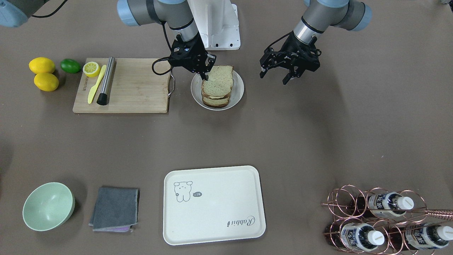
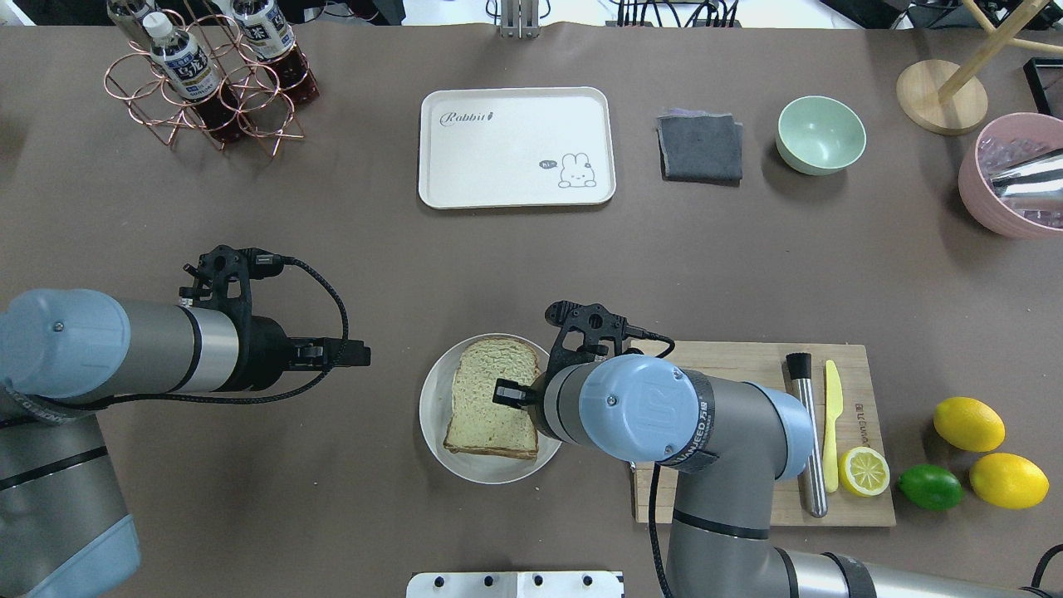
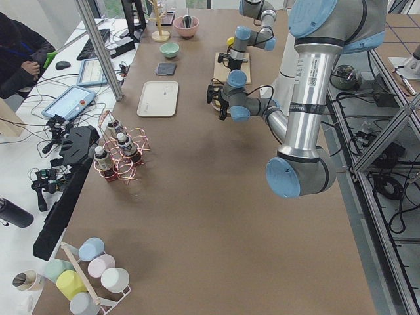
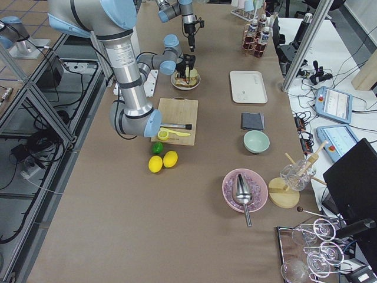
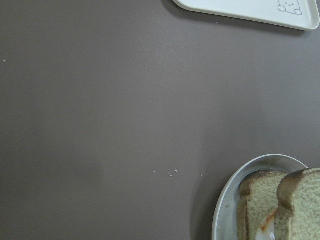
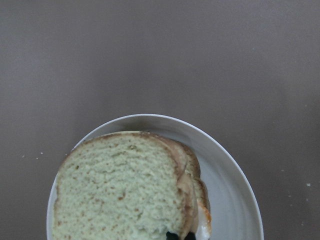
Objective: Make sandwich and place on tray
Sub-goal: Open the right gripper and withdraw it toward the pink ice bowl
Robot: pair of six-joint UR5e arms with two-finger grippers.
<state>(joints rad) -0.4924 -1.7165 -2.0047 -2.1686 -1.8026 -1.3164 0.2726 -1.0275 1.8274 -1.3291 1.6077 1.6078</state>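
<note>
The sandwich [image 1: 217, 79] lies on a round grey plate [image 1: 239, 90]: two pale, brown-crusted slices with egg between them, the top slice tilted. My right gripper [image 1: 205, 75] sits at the sandwich's corner nearest the cutting board and looks shut on the top slice. In the right wrist view the top slice [image 6: 120, 190] fills the lower frame. My left gripper [image 1: 276, 76] hangs open and empty beside the plate, apart from it. The cream tray [image 1: 212, 205] with rabbit drawing lies bare at the table's far side, also in the overhead view [image 2: 515, 145].
A wooden cutting board [image 1: 134, 86] next to the plate carries a yellow knife, a metal rod and a half lemon. Two lemons and a lime [image 1: 70, 65] lie beyond it. A green bowl [image 1: 47, 205] and grey cloth [image 1: 115, 209] flank the tray; a copper bottle rack [image 1: 382, 219] stands opposite.
</note>
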